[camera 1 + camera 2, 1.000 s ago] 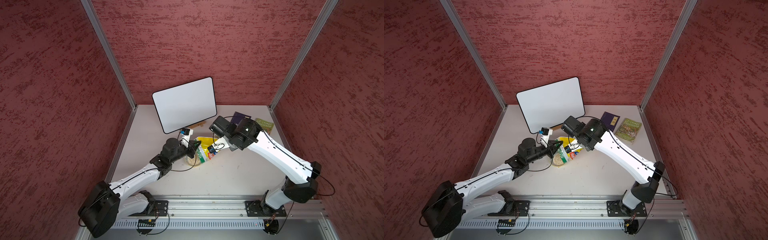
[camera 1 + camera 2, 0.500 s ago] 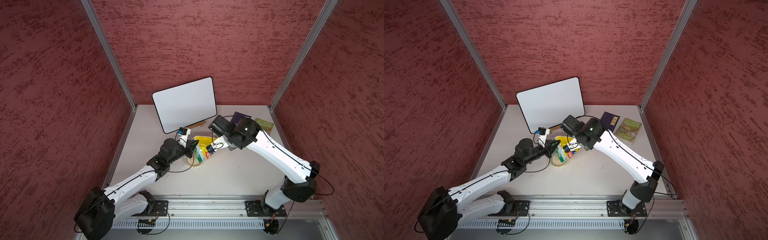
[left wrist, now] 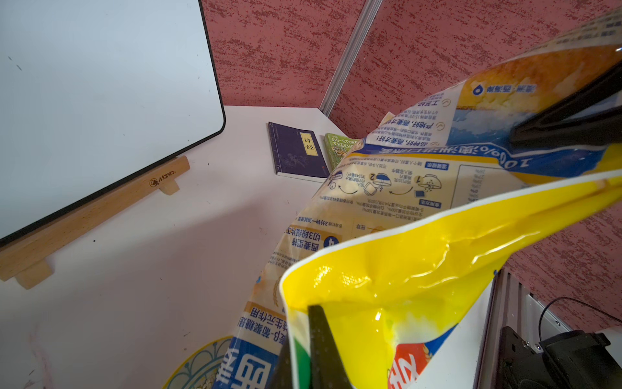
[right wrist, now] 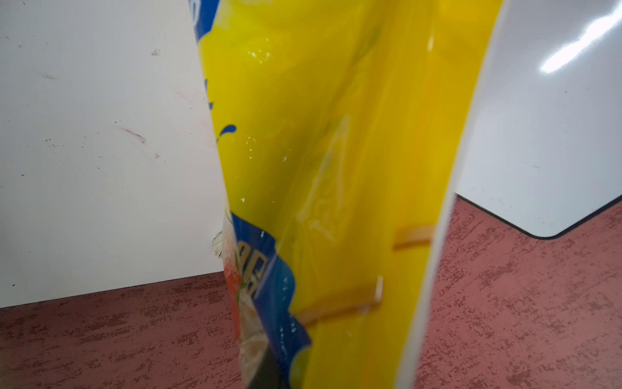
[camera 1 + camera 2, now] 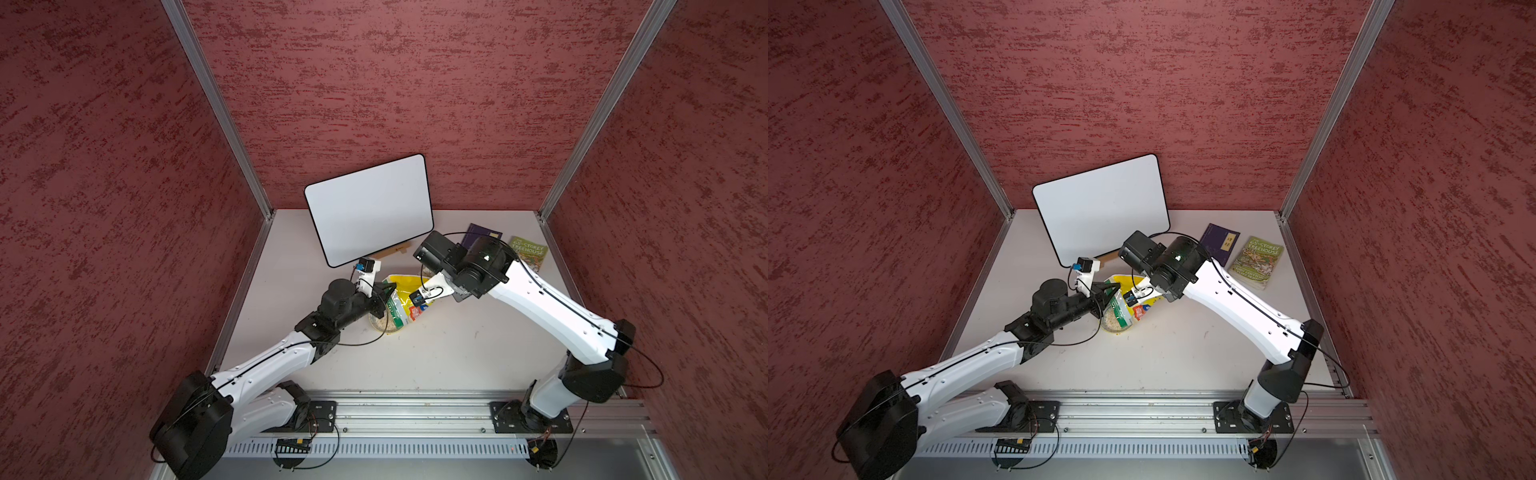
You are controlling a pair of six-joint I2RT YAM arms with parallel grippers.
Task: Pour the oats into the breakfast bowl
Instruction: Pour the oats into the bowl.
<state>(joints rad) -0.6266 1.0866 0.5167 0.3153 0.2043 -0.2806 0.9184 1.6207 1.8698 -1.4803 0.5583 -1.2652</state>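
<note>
A yellow oats bag (image 5: 402, 291) (image 5: 1123, 286) hangs tilted between both grippers, its open mouth down over the breakfast bowl (image 5: 376, 328) (image 5: 1119, 331). Pale oats (image 5: 380, 323) (image 5: 1111, 320) lie in the bowl. My left gripper (image 5: 385, 297) (image 5: 1105, 297) is shut on the bag's green-white mouth edge; in the left wrist view its dark fingers (image 3: 321, 350) pinch that edge, and the bowl's blue patterned rim (image 3: 193, 365) shows beside it. My right gripper (image 5: 417, 296) (image 5: 1133, 297) is shut on the bag's upper part; the bag (image 4: 336, 168) fills the right wrist view.
A whiteboard (image 5: 370, 208) (image 5: 1100, 205) leans on a wooden stand (image 3: 91, 215) at the back. A dark blue book (image 5: 1219, 243) (image 3: 296, 153) and a green book (image 5: 1258, 259) lie at the back right. A metal rail (image 5: 415, 409) runs along the front edge.
The bag has been tipped steeper over the bowl, and the left gripper has shifted slightly to the front and to the left with it. Both grips are unchanged.
</note>
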